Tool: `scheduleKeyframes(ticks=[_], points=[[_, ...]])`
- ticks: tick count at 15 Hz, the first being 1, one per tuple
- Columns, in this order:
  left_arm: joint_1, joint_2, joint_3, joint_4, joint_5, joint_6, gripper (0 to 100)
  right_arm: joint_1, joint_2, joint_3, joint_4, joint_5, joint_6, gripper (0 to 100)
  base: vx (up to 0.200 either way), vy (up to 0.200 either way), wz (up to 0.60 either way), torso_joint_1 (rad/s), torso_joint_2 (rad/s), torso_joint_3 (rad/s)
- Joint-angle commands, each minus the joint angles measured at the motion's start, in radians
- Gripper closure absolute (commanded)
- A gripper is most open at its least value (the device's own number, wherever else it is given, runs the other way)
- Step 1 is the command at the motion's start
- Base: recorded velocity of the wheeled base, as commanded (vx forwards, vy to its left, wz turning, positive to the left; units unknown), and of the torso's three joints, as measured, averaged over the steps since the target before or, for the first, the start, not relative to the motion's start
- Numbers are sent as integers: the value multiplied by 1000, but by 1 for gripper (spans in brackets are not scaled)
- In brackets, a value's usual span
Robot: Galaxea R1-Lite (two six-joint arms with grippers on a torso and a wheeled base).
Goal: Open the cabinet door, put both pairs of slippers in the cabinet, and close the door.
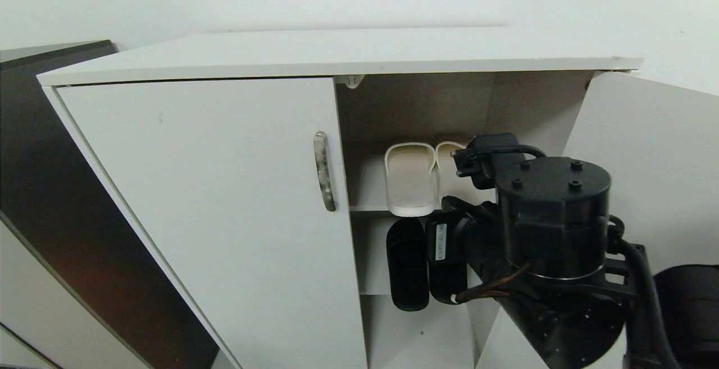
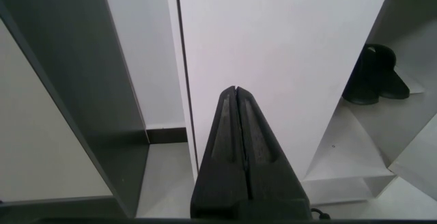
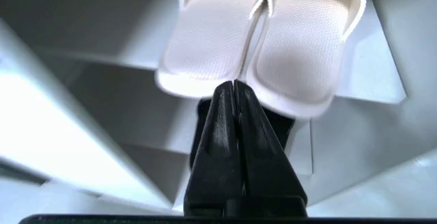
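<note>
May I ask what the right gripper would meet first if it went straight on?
The right gripper would likely meet the near ends of the white slippers on the shelf first; depth is unclear.

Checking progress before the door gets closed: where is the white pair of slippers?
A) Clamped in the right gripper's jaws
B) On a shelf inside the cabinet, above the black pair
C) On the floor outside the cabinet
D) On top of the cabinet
B: the white slippers sit on a shelf inside the cabinet, with the black slippers on the level below.
</note>
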Motion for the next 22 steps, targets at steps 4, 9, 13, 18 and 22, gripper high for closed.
scheduleKeyframes(ticks=[4, 9, 13, 18, 22], points=[[0, 0, 0, 0, 1, -1, 100, 16, -4, 35, -1, 0, 9, 100, 0, 0, 0, 0, 0, 0], [0, 0, 0, 0, 1, -1, 100, 16, -2, 35, -3, -3, 12, 100, -80, 0, 0, -1, 0, 1], [0, 0, 0, 0, 1, -2, 100, 14, 2, 44, -3, 2, 12, 100, -200, 0, 0, 5, 2, 4], [0, 0, 0, 0, 1, -4, 100, -23, 25, 49, -17, 3, 26, 100, -200, 0, 0, 2, 7, 0], [0, 0, 0, 0, 1, -2, 100, -29, 27, 61, -17, 3, 26, 100, -200, 0, 0, 1, 2, 0]])
